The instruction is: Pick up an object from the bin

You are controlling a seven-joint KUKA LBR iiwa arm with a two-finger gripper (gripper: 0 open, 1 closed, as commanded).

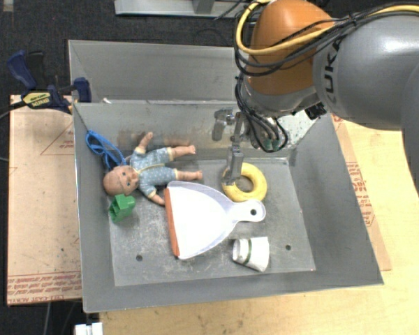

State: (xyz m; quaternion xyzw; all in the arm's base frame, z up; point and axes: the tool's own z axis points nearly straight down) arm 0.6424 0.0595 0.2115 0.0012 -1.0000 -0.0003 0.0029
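— What's the room like where you stand?

— Dark carpet (28, 19) behind and to the left, and on tan boards a grey metal bin (297, 218) with a scuffed floor and a handful of loose things spread about.

— Start at the left, then.

— Against the left wall lies a blue looped thing (101, 149); I can't make out what it is. Below it sits a small green block (122, 207), just beside the head of a baby doll (145, 171). The doll lies on its back in a pale blue suit, head to the left, limbs flung out.

— And in the middle?

— A white dustpan (202, 225), lying flat, with an orange strip along its left edge and a stubby handle pointing right. One of the doll's limbs ends just beside its upper corner. To the right of the pan, near the front wall, a white cup-like piece (253, 252) lies on its side.

— Where's the robot in all this?

— The pincer (232, 179) is low over a yellow ring (260, 185), which lies flat right of the middle, just above the dustpan's handle. Its tip meets the ring's left rim. Whether it stands wide or narrow, I can't tell from here. Above it bulges an orange cover (286, 26) draped with cables (265, 135), and the big grey arm (384, 68) reaches in from the right.
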